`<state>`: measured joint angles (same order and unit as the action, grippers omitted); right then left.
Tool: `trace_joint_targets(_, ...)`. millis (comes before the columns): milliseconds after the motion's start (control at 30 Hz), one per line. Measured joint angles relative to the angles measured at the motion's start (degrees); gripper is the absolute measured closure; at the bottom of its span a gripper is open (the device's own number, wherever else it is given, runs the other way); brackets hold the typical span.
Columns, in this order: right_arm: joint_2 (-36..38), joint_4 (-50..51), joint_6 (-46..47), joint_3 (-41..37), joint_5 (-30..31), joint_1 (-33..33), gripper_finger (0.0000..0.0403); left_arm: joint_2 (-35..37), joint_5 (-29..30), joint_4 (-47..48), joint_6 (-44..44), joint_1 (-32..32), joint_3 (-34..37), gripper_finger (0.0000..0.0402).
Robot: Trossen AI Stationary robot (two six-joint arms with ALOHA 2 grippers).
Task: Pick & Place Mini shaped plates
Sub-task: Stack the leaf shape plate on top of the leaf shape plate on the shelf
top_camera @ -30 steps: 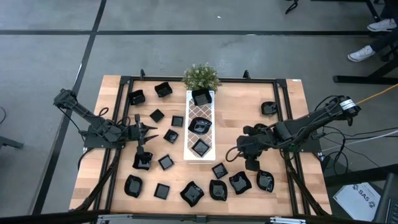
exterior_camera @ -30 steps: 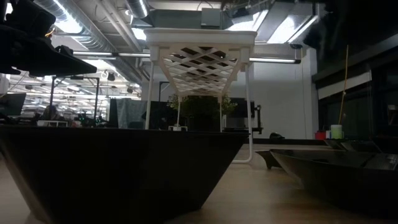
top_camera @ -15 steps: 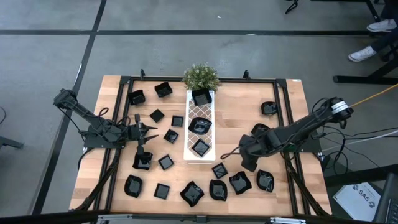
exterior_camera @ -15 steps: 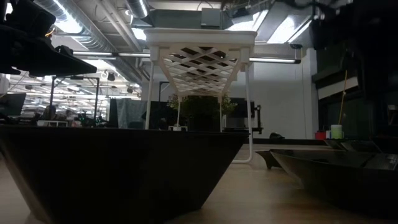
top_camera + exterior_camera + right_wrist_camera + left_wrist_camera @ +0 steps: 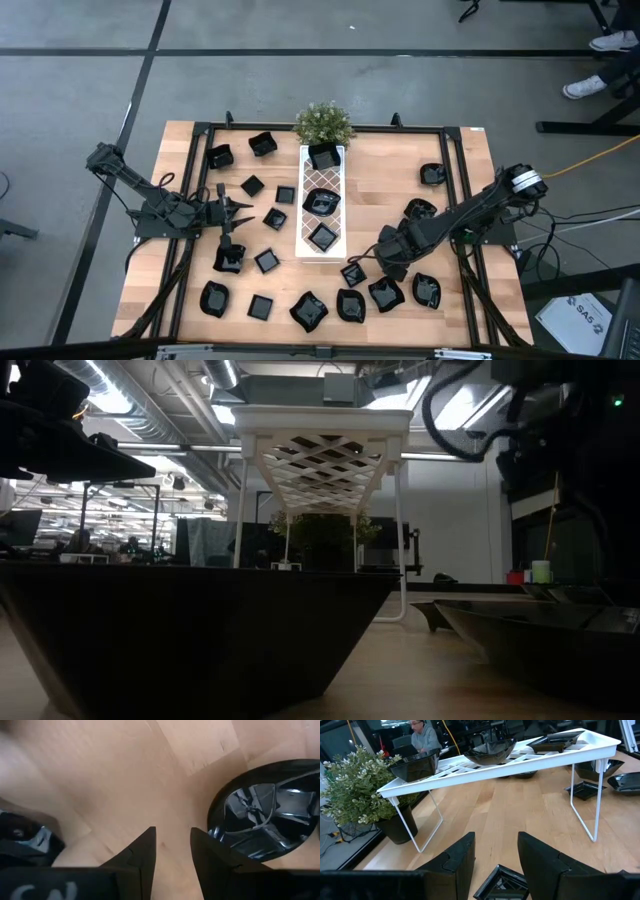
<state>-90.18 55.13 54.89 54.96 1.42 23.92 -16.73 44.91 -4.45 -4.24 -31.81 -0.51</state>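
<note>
Hovering low over table, right gripper (image 5: 372, 259) stood slightly parted, empty, beside square mini plate (image 5: 352, 273); round glossy plate (image 5: 265, 810) lay just beside its fingers. Left gripper (image 5: 495, 852) waited, parted, empty, near white tray (image 5: 520, 762). Plates looked light, stiff, slippery, probably breakable; pinching rim seemed best

A robot lab or workshop: wooden table (image 5: 400, 190) on grey concrete floor (image 5: 300, 80), ceiling ducts (image 5: 170, 410) and desks behind.
</note>
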Motion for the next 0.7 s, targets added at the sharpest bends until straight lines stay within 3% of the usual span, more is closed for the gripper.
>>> trace_joint_targets(400, -1.13, 1.12, 1.92, 0.02, 9.18, 0.00, 0.0281, -0.01, 0.00, 0.00, 0.00, 0.00, 0.01, 0.0258)
trace_joint_targets(700, -3.29, 1.01, 1.91, -0.34, 9.53, 0.00, 0.0281, -0.01, 0.00, 0.00, -0.02, -0.02, 0.02, 0.0258)
